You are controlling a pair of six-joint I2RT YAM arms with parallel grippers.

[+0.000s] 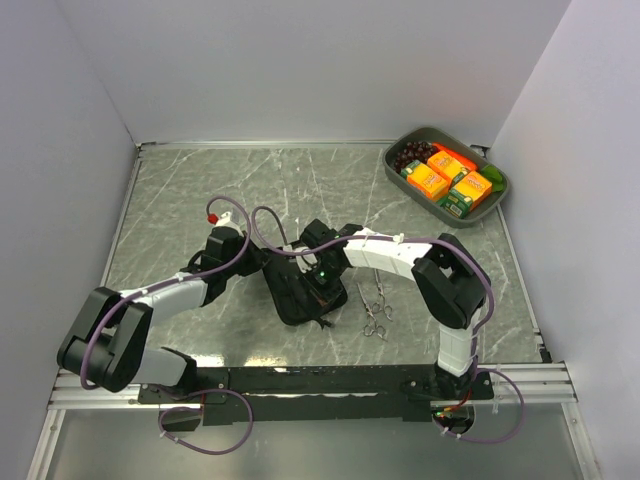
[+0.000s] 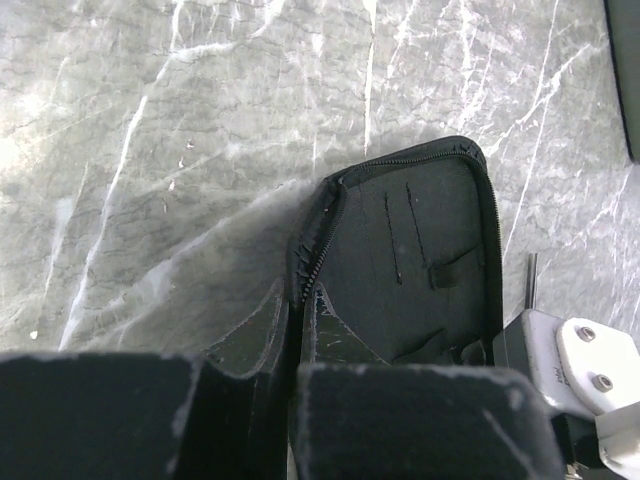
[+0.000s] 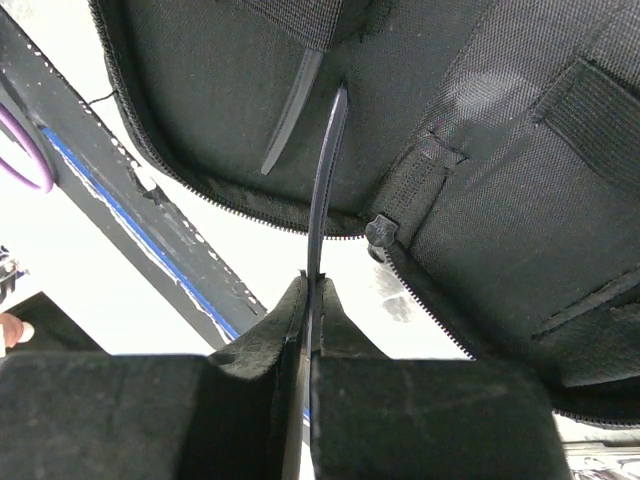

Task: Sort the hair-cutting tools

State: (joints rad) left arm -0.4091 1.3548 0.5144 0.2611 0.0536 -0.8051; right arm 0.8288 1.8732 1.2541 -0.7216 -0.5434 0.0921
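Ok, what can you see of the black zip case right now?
The case is slim, black woven fabric, unzipped and lying open on the marble table. A zip runs round its rim; inside are narrow straps and pockets. The left fingers pinch its far left edge. One black clip sits tucked under a pocket; a second clip, pinched by the right fingers, points at that pocket.

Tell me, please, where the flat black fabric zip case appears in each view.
Top external: flat black fabric zip case mid-picture, partly hidden.
Left wrist: centre-right, lying open.
Right wrist: fills top and right.
Shared landmark: its zip edge, in both wrist views.
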